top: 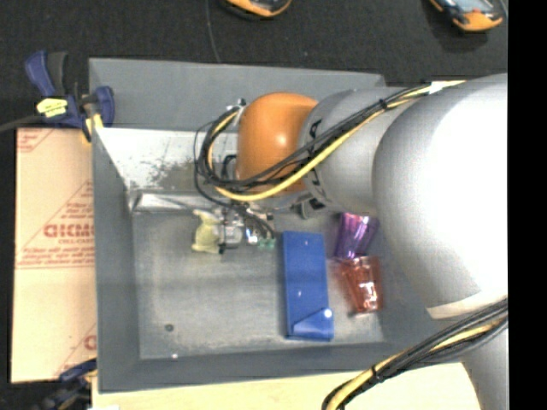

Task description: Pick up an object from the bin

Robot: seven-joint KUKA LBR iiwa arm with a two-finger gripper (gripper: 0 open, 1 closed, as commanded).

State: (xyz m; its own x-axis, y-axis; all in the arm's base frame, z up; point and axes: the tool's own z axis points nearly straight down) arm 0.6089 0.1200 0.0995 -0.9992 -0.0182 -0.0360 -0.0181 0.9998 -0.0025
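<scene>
Here, a small pale-yellow, crumpled lump is seen near the back wall of the grey metal bin, just beside the tool, whose state cannot be told; a smooth blue rectangular block lies nearby.

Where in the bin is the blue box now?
In the camera view the blue box lies right of the bin's centre, beside the purple packet and red item, below-right of the tool.

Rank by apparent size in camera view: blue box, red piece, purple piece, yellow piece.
1. blue box
2. red piece and purple piece: alike; the arm partly covers the purple one
3. yellow piece
</scene>
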